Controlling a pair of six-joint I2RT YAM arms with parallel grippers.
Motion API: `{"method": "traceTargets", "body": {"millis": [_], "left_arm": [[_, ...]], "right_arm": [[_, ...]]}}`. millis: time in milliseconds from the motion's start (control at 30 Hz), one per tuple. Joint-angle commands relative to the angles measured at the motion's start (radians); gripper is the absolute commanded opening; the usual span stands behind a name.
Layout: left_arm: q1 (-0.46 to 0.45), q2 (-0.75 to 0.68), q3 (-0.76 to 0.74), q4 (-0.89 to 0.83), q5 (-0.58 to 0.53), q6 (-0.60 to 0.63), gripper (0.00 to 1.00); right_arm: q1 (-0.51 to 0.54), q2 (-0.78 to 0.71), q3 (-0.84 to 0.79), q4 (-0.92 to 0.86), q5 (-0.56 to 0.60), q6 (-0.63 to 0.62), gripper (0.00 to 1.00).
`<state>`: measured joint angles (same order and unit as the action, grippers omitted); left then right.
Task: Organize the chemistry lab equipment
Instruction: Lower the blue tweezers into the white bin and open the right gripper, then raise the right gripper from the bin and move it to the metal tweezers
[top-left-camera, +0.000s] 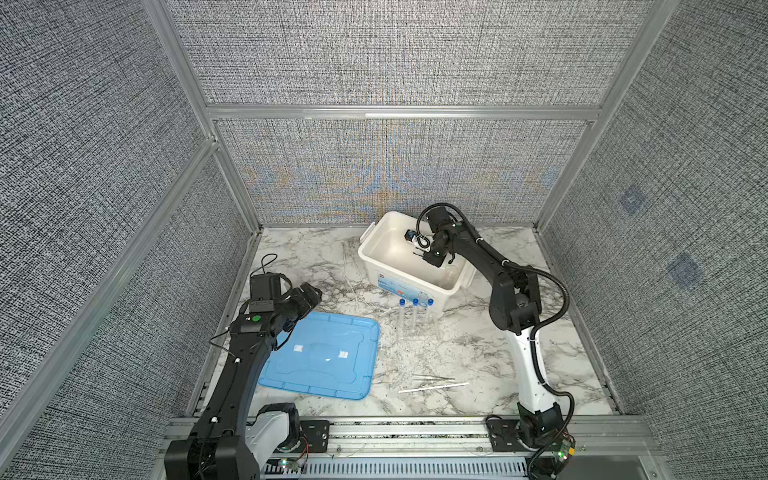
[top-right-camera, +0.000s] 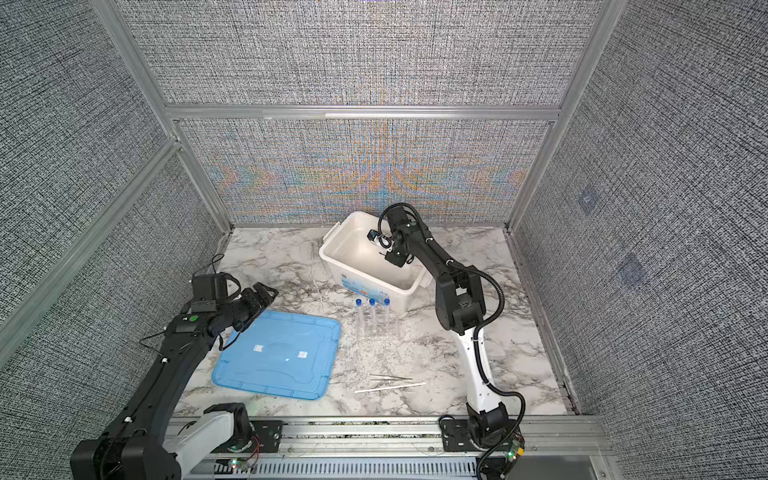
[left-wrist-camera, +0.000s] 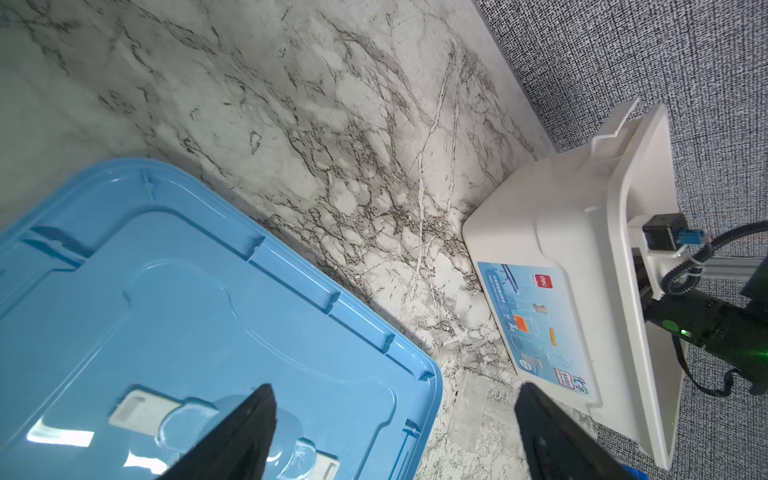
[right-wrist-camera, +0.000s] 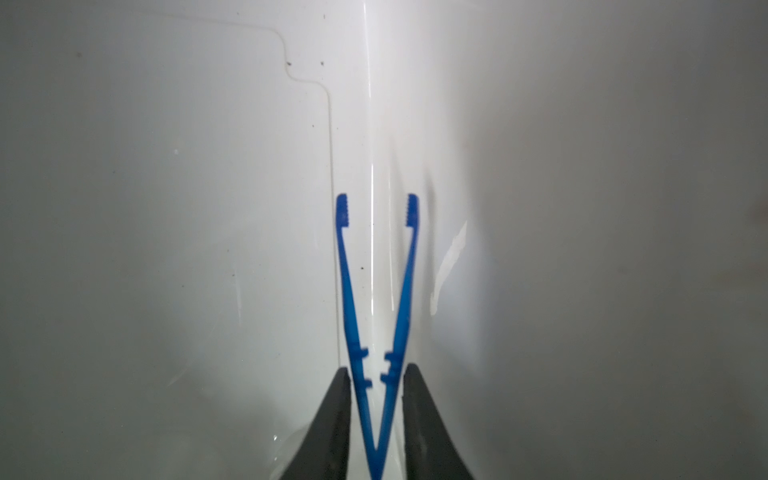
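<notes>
**Setting the blue tweezers (right-wrist-camera: 360, 353) down in the white tub (top-left-camera: 390, 245), which stands at 12 o'clock on the table in both top views.** The right gripper (right-wrist-camera: 377, 370) reaches down inside the tub. Its fingers stand slightly apart, each against one arm of the tweezers, which are sprung into an open V with the tips toward the tub's bare inside. The left gripper (left-wrist-camera: 395, 386), spread wide and empty, hangs above the 11 o'clock corner of the blue lid (top-left-camera: 324, 357), which lies at 9 o'clock.

Outside the tub, three capped tubes (top-left-camera: 415, 311) stand upright in the clear rack (top-left-camera: 415, 330) at the centre. The silver tweezers (top-left-camera: 434, 377) and the white stick (top-left-camera: 434, 387) lie at 6 o'clock.

Judged good practice for this step:
- Bring the tweezers low before letting go, since the sprung arms push outward on the fingers and may jump when freed.
- Part the fingers fully, then lift straight up so that the small tabs on the arms do not catch.
- Keep clear of what looks like a clear dish (top-left-camera: 451, 272) in the tub's 4 o'clock corner
</notes>
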<state>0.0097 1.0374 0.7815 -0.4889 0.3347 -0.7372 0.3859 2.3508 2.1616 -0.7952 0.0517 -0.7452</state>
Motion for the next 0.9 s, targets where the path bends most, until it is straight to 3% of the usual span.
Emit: {"method": "traceTargets", "body": {"millis": [0, 300, 500, 667, 767, 867], "left_arm": [[0.001, 0.001, 0.006, 0.002, 0.011, 0.018, 0.91], [0.001, -0.005, 0.013, -0.012, 0.017, 0.027, 0.91], [0.0, 0.0, 0.008, 0.013, 0.024, 0.012, 0.91], [-0.008, -0.002, -0.002, 0.039, 0.008, 0.011, 0.9], [-0.02, 0.014, -0.013, 0.073, -0.005, 0.01, 0.89], [-0.055, 0.033, -0.019, 0.109, -0.048, 0.009, 0.89]], "right_arm": [[0.002, -0.043, -0.002, 0.006, -0.04, 0.011, 0.3], [0.002, -0.18, -0.046, 0.028, -0.086, 0.055, 0.35], [0.002, -0.408, -0.164, 0.154, -0.183, 0.168, 0.35], [0.025, -0.687, -0.373, 0.274, -0.251, 0.359, 0.35], [0.063, -0.888, -0.619, 0.411, -0.28, 0.391, 0.36], [0.131, -1.074, -0.854, 0.546, -0.284, 0.341, 0.36]]}}
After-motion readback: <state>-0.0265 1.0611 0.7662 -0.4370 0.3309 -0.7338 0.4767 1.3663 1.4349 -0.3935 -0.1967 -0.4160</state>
